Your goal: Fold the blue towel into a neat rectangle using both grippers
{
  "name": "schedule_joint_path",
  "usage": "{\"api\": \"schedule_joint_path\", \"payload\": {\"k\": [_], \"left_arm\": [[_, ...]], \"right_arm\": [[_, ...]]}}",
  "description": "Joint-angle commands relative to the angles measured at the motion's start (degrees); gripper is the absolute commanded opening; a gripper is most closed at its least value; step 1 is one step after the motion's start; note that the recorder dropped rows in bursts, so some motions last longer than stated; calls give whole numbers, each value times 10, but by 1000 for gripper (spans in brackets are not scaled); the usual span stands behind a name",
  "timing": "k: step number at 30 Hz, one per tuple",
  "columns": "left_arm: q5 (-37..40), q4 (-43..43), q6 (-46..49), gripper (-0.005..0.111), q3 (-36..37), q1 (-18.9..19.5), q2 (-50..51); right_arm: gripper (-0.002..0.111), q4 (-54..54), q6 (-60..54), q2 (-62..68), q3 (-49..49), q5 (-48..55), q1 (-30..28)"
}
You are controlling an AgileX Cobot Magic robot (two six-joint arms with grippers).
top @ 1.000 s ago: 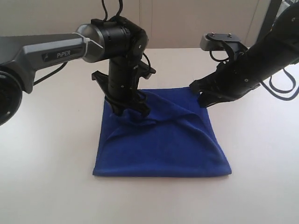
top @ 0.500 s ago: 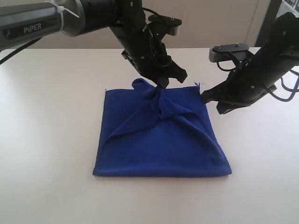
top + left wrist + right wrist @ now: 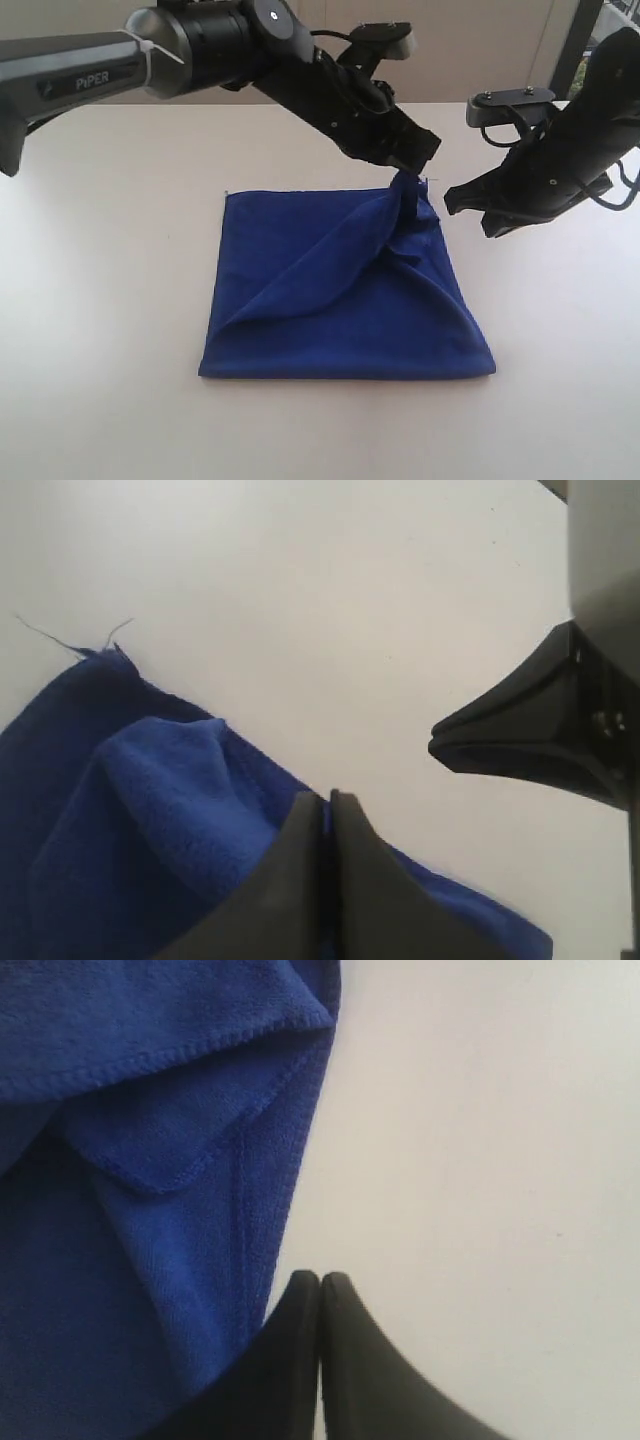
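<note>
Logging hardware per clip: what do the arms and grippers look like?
Left arm: grey link lettered PIPER in white, a white tie band, then matte black cylindrical joints. Right arm: matte black, with a grey camera bracket and looping black cable. Left gripper and right gripper: narrow, pointed black pincers.

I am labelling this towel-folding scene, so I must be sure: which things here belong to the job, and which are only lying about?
Belongs to the job: blue towel; left gripper, fingers shut on a raised fold; right gripper, fingers shut, beside the towel's edge.
Only lying about: no loose thing visible, only the white table.
</note>
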Motion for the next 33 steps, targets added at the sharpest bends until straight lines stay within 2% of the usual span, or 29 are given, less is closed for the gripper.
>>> {"api": "schedule_joint_path", "payload": {"k": [1, 4, 7, 9, 17, 26, 33], "left_arm": [[39, 61, -19, 0, -1, 26, -33], [78, 159, -97, 0, -1, 61, -51], [110, 165, -101, 0, -1, 79, -51], [117, 182, -89, 0, 1, 80, -50], [125, 286, -119, 0, 17, 80, -51], [101, 266, -120, 0, 28, 79, -50], [97, 258, -120, 0, 28, 79, -50]], "right_arm": [[0, -2, 9, -7, -3, -3, -2], [0, 18, 53, -7, -3, 1, -2], [0, 112, 45, -7, 0, 1, -2], [0, 161, 34, -4, 8, -8, -1], [0, 223, 41, 11, 45, -54, 3], [20, 335, 41, 37, 56, -91, 3], [21, 403, 41, 72, 57, -105, 3]]}}
